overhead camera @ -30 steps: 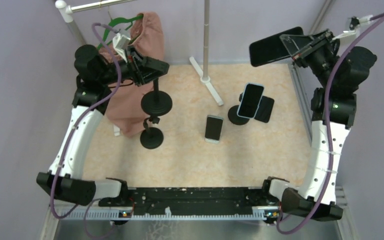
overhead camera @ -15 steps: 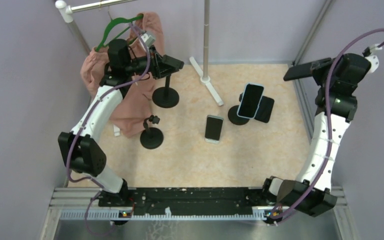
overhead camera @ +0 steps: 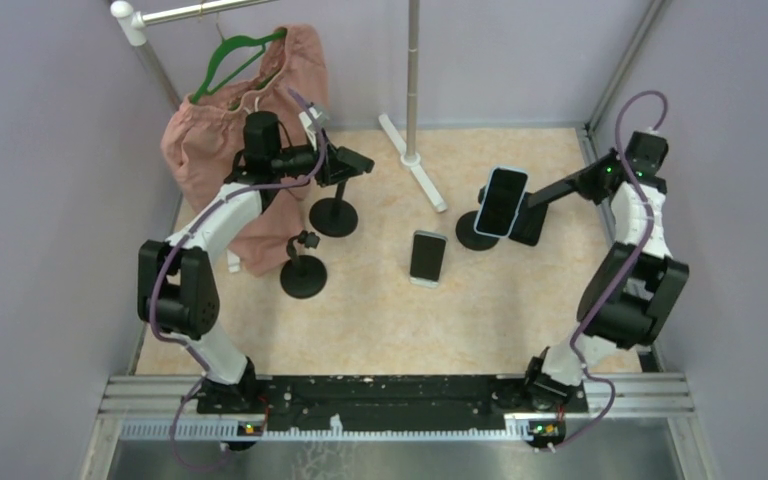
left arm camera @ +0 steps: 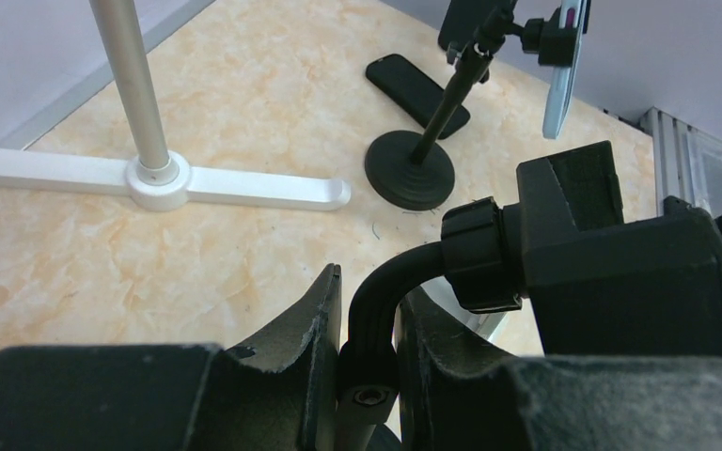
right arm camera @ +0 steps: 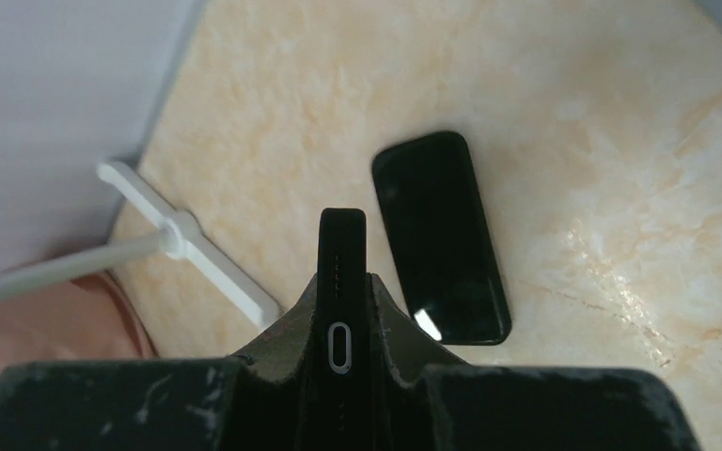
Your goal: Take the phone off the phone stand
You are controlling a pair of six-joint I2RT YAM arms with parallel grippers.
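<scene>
Your right gripper (right arm camera: pixel 342 287) has its jaws pinched tight on the slim black phone (right arm camera: pixel 342 235), held edge-on with the charging port facing the wrist camera. So that phone is clear of any stand. It sits in the jaws above the beige marbled table (right arm camera: pixel 620 141), just beside a second black phone (right arm camera: pixel 442 240) lying flat there. Your left gripper (left arm camera: pixel 368 296) is clamped narrow around the curved neck of the black round-based phone stand (overhead camera: pixel 333 215), and the stand's clamp head sits right next to the jaws. Further over, a light-blue phone (overhead camera: pixel 501 200) sits in another black stand (overhead camera: pixel 475 232), and a grey phone (overhead camera: pixel 428 257) lies flat mid-table.
</scene>
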